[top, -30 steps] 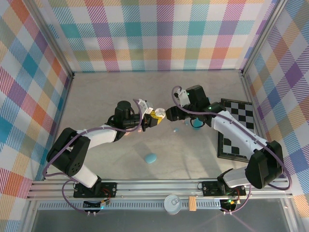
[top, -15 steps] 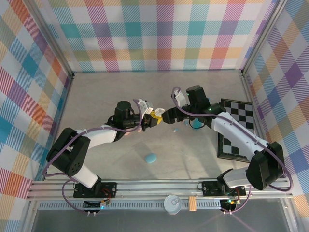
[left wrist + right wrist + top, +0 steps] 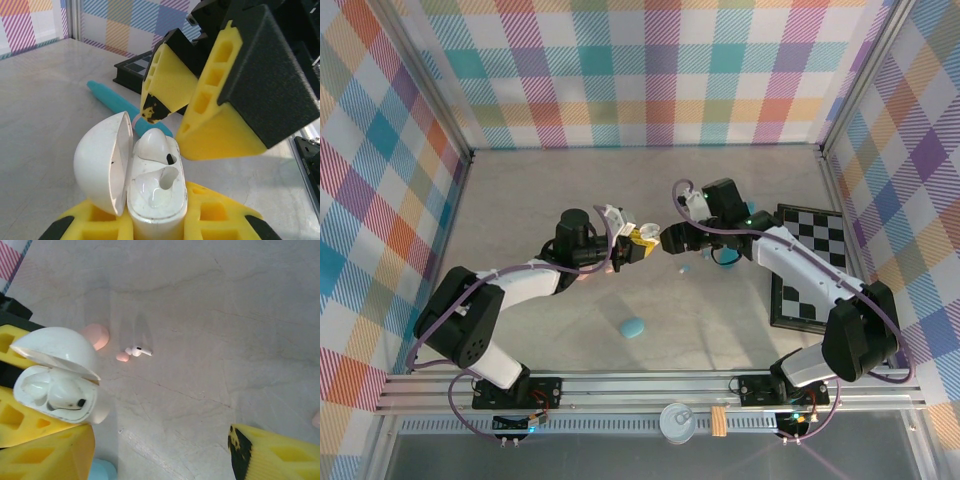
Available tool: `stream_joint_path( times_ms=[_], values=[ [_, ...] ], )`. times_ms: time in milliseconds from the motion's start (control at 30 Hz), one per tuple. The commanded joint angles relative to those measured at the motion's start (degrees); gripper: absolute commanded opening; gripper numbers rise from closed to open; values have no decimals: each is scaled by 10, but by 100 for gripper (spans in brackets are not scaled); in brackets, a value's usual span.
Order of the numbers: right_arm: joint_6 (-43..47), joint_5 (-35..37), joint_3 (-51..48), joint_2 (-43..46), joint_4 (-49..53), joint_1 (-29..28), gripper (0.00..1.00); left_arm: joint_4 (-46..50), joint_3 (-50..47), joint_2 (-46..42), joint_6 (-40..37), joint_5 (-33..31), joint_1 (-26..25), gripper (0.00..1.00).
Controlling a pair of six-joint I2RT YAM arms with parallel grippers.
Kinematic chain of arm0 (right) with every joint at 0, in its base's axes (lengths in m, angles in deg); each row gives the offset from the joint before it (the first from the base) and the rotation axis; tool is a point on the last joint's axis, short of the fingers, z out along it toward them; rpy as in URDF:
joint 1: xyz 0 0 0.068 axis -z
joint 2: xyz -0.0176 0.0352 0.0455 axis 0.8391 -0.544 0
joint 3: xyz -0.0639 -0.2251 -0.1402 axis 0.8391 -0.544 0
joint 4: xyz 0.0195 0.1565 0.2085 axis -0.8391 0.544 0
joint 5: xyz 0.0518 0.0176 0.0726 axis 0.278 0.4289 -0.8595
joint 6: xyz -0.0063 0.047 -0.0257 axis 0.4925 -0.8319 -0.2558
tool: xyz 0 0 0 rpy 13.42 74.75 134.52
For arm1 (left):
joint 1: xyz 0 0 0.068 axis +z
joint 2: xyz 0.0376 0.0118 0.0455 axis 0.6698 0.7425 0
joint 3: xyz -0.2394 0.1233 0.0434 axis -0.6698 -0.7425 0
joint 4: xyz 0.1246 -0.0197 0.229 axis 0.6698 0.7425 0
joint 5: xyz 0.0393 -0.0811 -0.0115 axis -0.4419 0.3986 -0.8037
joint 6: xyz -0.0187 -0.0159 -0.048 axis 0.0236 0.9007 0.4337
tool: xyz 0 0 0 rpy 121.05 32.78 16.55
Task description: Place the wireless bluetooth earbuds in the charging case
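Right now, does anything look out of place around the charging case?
One earbud sits in the open charging case in the left gripper; the other slot is empty. A white earbud lies loose on the table beside a pink bud.

Top camera looks down from behind; both wrist cameras closely share the open case [image 3: 150,197].

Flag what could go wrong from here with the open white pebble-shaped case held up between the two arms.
1. The right gripper, jaws open, hangs right over the white plastic earbud in the open white charging case; pulling away could nudge it out or knock the lid.
2. One socket is empty; the second white earbud lies on the table beside a small pink bud piece, so a grab may catch the wrong one.
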Motion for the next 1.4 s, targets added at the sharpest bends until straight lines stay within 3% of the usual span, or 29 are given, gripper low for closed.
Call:
stream_joint_path(
  times_ms=[0,200,400,533,867,1000,1367],
  values=[
    [-9,4,12,13,8,4,71,-16,-10,-24,-2,21,4,0],
    [27,-58,-2,41,-8,4,72,-20,-19,-26,-1,16,11,0],
    [-65,-6,-12,33,-38,16,71,-26,-46,-67,-2,-7,43,0],
    [-118,-9,14,-33,-30,23,69,-2,-73,-125,-13,-35,59,0],
    [-82,-138,213,-274,78,2,68,92,-105,-289,-26,-79,60,0],
    [-71,-154,298,-357,98,-24,67,143,-100,-344,-40,-88,60,0],
    [-62,-180,442,-496,126,-75,64,214,-83,-397,-61,-88,59,0]
  ],
)
